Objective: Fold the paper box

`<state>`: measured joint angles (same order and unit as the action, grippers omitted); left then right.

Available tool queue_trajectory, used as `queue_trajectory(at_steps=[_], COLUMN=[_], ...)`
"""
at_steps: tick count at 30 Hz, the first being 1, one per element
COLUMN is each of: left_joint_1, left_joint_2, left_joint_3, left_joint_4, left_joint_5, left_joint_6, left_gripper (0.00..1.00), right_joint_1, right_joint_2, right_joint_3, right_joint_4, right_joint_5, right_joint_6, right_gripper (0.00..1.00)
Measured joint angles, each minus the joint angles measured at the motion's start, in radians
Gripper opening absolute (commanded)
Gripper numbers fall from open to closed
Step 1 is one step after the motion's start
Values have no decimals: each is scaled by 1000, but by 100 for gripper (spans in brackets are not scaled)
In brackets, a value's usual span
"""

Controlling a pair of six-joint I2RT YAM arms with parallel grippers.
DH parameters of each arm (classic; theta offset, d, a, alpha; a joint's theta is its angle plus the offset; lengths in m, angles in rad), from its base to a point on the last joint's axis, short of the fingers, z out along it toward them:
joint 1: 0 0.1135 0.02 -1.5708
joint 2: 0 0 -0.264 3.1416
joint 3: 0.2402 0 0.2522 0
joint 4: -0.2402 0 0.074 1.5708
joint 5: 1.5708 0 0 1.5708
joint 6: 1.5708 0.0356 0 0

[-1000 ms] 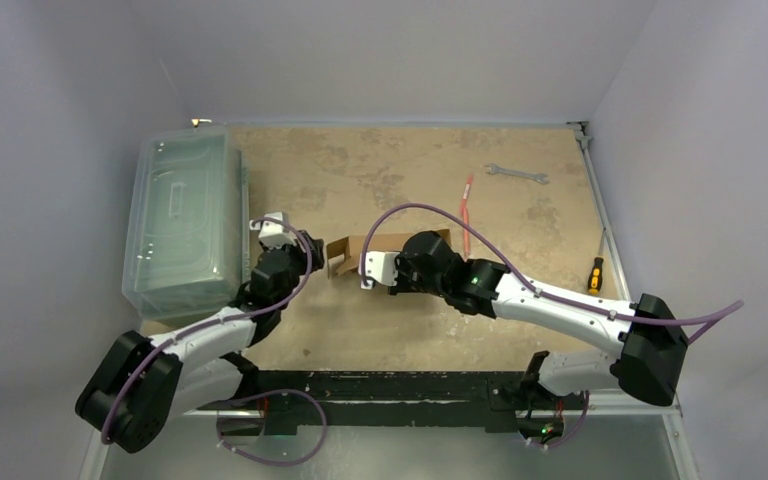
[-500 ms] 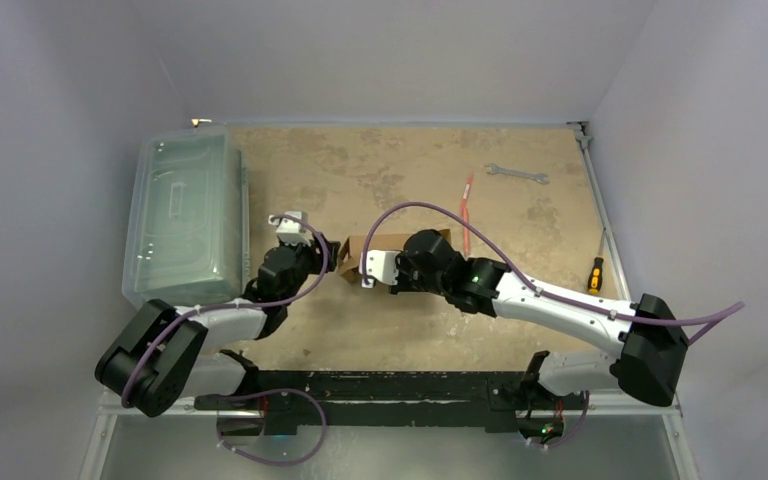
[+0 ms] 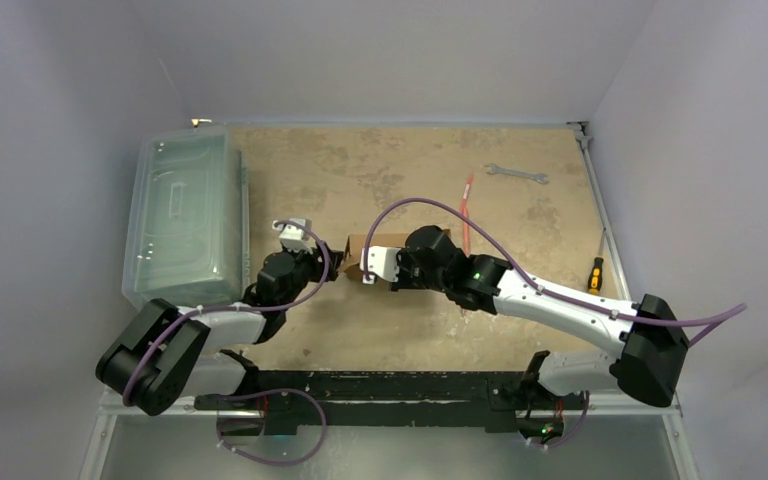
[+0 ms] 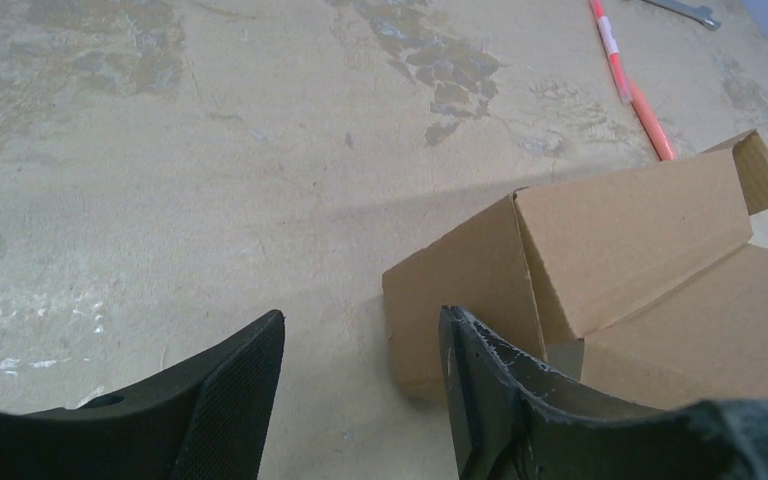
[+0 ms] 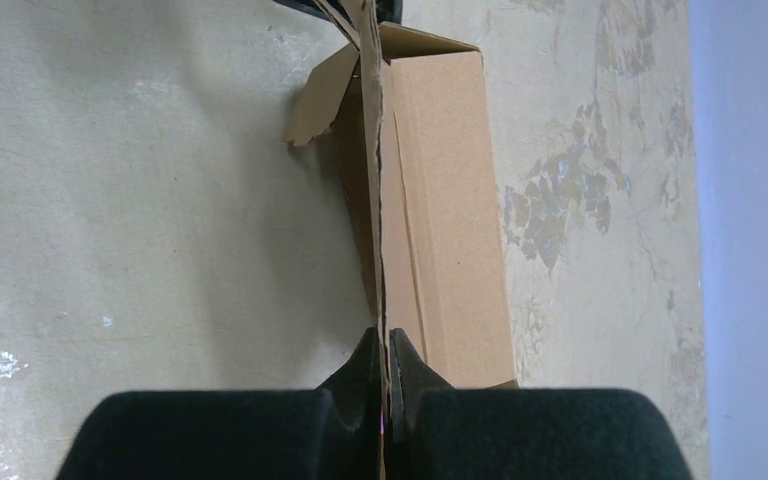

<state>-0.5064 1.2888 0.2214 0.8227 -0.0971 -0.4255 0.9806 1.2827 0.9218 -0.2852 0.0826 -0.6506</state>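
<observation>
The paper box [image 3: 365,243] is brown cardboard, partly folded, lying mid-table. In the right wrist view the paper box [image 5: 450,200] runs away from the camera, with one panel standing edge-on. My right gripper [image 5: 383,345] is shut on that thin panel; from above, the right gripper [image 3: 405,262] covers the box's right part. In the left wrist view the paper box [image 4: 620,230] shows a closed end face and a long raised panel. My left gripper [image 4: 362,325] is open over bare table, its right finger [image 4: 500,390] just in front of that end. From above, the left gripper [image 3: 328,266] sits beside the box's left end.
A large clear plastic bin [image 3: 185,215] stands along the left edge, close behind the left arm. A red pen [image 3: 466,215] lies right of the box, a wrench [image 3: 516,174] farther back, and a screwdriver [image 3: 594,272] by the right edge.
My left arm has moved slightly right, closer in at the box's left end, now hiding the small end flap there. The right gripper stayed shut on the panel.
</observation>
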Motion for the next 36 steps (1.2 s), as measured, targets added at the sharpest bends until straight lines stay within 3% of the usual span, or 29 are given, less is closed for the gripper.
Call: queue_trajectory(at_steps=[36], left_joint_1=[0], left_joint_2=[114], left_joint_3=[-58], left_joint_4=[161], left_joint_5=[179], left_joint_6=[26], left_gripper=[64], right_joint_1=[-10], right_joint_2=[0], right_joint_3=[0], right_joint_4=[-29], right_joint_5=[-25], right_joint_6=[8], right_gripper=[0])
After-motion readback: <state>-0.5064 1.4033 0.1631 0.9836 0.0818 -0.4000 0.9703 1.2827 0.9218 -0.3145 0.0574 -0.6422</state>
